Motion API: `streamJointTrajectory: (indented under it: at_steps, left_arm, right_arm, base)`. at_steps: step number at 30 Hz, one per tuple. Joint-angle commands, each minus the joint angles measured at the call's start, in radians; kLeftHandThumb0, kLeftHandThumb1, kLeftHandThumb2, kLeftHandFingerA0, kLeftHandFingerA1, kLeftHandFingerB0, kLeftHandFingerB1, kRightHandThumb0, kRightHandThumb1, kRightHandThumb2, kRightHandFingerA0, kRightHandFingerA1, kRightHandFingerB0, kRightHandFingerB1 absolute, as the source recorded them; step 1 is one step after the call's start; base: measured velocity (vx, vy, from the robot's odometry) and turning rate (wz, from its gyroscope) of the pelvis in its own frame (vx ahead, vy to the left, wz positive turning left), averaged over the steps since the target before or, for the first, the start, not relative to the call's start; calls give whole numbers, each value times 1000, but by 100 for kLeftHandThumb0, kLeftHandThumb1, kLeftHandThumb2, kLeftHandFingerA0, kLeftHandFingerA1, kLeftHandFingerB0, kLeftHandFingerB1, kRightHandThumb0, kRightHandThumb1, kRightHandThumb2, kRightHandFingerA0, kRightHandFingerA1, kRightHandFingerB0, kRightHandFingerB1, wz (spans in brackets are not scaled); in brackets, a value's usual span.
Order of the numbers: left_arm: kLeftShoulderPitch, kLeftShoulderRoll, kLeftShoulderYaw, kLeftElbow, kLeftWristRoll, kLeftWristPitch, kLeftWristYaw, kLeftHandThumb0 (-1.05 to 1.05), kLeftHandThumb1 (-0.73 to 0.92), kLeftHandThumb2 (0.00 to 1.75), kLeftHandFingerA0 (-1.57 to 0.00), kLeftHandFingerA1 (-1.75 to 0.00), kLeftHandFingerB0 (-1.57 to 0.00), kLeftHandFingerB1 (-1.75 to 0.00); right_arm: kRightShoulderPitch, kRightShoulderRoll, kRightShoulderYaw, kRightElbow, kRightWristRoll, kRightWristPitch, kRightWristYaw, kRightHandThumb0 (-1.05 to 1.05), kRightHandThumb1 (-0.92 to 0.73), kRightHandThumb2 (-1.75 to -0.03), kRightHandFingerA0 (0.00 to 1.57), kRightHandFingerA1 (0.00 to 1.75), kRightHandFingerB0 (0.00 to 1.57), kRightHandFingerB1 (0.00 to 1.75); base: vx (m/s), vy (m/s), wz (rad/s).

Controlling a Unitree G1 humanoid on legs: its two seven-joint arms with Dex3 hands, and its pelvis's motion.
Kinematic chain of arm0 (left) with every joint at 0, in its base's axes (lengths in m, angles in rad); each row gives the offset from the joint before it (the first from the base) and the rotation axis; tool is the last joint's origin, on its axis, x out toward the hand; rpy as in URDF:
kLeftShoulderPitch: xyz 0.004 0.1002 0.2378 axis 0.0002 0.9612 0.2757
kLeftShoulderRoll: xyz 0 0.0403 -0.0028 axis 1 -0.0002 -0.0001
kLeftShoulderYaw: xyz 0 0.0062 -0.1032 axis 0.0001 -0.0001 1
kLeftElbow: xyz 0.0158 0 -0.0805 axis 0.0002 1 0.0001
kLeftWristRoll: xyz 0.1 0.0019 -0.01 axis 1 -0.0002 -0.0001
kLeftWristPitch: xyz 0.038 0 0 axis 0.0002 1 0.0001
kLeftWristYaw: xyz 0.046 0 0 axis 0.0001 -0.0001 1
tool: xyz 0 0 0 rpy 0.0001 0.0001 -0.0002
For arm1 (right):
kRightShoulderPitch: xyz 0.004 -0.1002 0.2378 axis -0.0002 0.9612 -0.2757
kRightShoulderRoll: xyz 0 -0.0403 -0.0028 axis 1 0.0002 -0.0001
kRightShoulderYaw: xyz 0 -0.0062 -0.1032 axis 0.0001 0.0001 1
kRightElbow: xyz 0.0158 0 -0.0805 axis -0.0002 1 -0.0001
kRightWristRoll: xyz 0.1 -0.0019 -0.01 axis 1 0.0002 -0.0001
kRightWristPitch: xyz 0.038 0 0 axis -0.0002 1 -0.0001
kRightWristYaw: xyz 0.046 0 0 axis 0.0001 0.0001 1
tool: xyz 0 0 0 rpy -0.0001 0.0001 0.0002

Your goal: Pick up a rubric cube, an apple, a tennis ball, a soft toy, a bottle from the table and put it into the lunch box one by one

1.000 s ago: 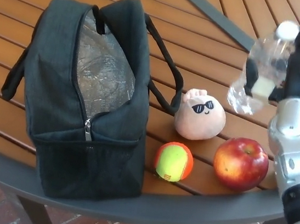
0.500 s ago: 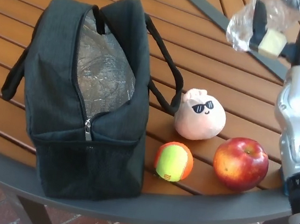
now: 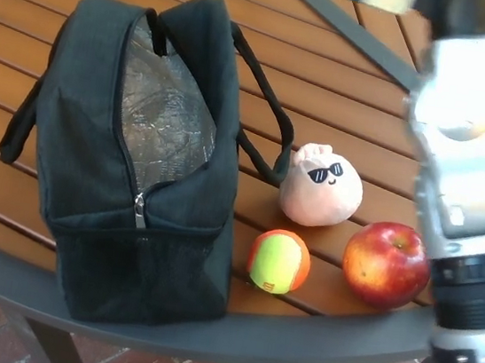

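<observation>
right arm (image 3: 462, 175) fills the right edge, hand state can't tell; bag (image 3: 129, 158) unzipped, toy (image 3: 320, 187), ball (image 3: 278, 261), apple (image 3: 386, 263) beside it.

The black lunch box (image 3: 137, 168) stands unzipped at nine o'clock on the slatted table (image 3: 341, 114), with soft toy (image 3: 321, 186), tennis ball (image 3: 278, 261) and apple (image 3: 386, 264) toward four o'clock.

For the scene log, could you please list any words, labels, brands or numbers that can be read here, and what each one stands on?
None can be read.
Black fabric lunch box: no label shows.
Orange-and-green tennis ball: no print legible.
Peach soft toy: only a sunglasses face, no text.
Red apple: no sticker shows.
Silver robot arm: blurred, no markings readable.
</observation>
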Motion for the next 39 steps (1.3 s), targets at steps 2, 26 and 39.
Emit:
streamJointTrajectory:
  at_steps: [2,26,39]
  left_arm:
    - [13,13,-14,-31,15,-23,27,23,49,118,-107,-111,-95,-100]
    - [27,23,-16,-74,6,-6,11,20,49,117,-105,-111,-92,-99]
    - [24,13,-37,-69,13,-6,25,18,47,118,-107,-119,-93,-103]
  right_arm:
    - [-49,106,-19,-125,193,258,106,-21,-41,-139,103,175,83,167]
    - [-43,107,-113,-92,390,682,177,-18,-45,-142,96,175,73,175]
    - [-36,145,-49,-31,348,625,177,-15,-48,-133,93,175,74,171]
  base:
    - [0,0,0]
    - [0,0,0]
    - [0,0,0]
